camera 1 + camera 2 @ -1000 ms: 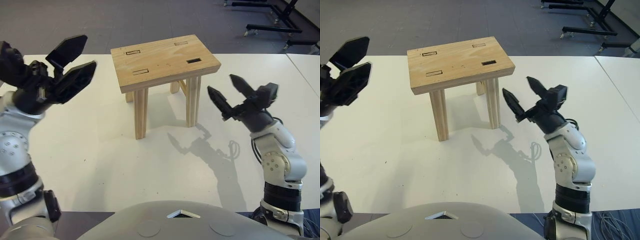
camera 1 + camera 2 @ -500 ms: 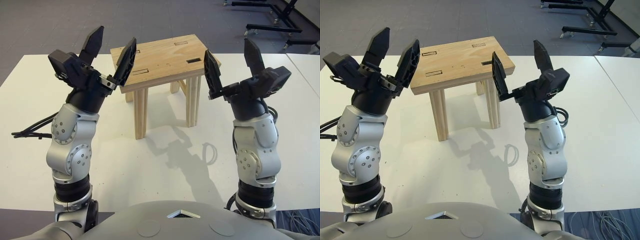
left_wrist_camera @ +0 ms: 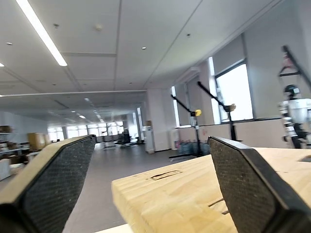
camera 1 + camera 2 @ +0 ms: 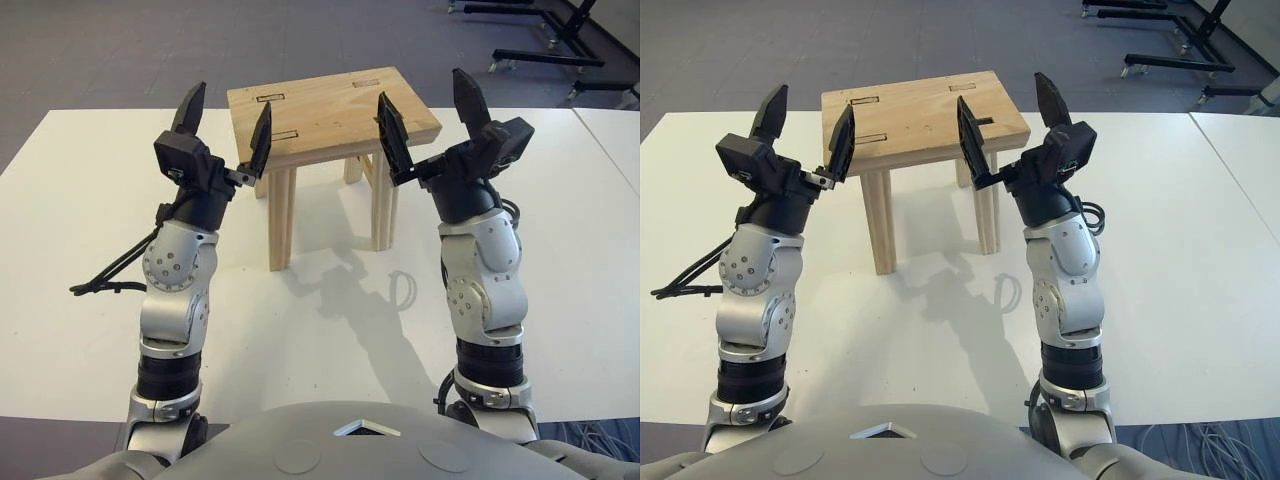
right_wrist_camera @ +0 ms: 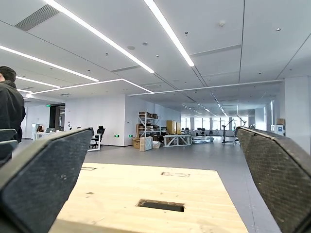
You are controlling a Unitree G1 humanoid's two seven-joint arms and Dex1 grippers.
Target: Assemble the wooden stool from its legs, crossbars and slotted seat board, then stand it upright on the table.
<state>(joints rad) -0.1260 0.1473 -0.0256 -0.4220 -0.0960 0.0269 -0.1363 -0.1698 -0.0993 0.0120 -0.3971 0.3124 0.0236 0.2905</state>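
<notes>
The wooden stool (image 4: 332,113) stands upright on the white table (image 4: 80,230), its slotted seat board (image 4: 923,117) on top and its legs (image 4: 281,218) below. My left gripper (image 4: 226,120) is open, raised beside the seat's left edge with fingers pointing up and nothing between them. Off the seat's right edge my right gripper (image 4: 430,112) is likewise open, raised and holding nothing. In the left wrist view the seat board (image 3: 194,194) lies just beyond the fingers (image 3: 245,182). The right wrist view looks along the seat board (image 5: 146,204) and its slot (image 5: 161,205).
A black cable (image 4: 105,283) trails from my left arm over the table. Black wheeled stands (image 4: 545,35) sit on the floor at the far right. A second table edge (image 4: 615,130) is at the right. Bare tabletop lies in front of the stool.
Both arms have swung in from the sides, and now stand upright close to the stool's two ends. Both grippers stayed open. The stool has turned slightly.
</notes>
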